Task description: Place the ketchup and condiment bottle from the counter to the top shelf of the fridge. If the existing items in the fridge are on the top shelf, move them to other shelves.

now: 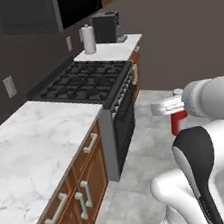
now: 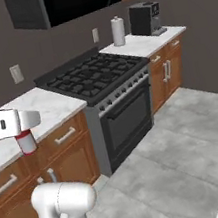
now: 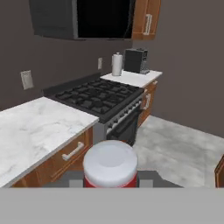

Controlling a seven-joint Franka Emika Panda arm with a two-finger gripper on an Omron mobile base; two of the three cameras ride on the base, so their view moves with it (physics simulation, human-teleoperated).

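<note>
Two fingers (image 3: 111,183) clench the ketchup (image 3: 110,164), held upright off the floor, white cap toward the hand camera.

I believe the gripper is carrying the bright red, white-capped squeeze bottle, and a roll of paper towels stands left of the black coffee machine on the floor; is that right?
Not quite: the paper towel roll and black coffee machine stand on the white marbled counter, as the right base view shows. The gripper does carry the bright red, white-capped squeeze bottle.

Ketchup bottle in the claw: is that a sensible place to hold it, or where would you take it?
The ketchup bottle hangs upright, the claw shut on it just under its white cap. That suits it: the slim round body offers parallel sides, best pinched from the side, near the top.
</note>
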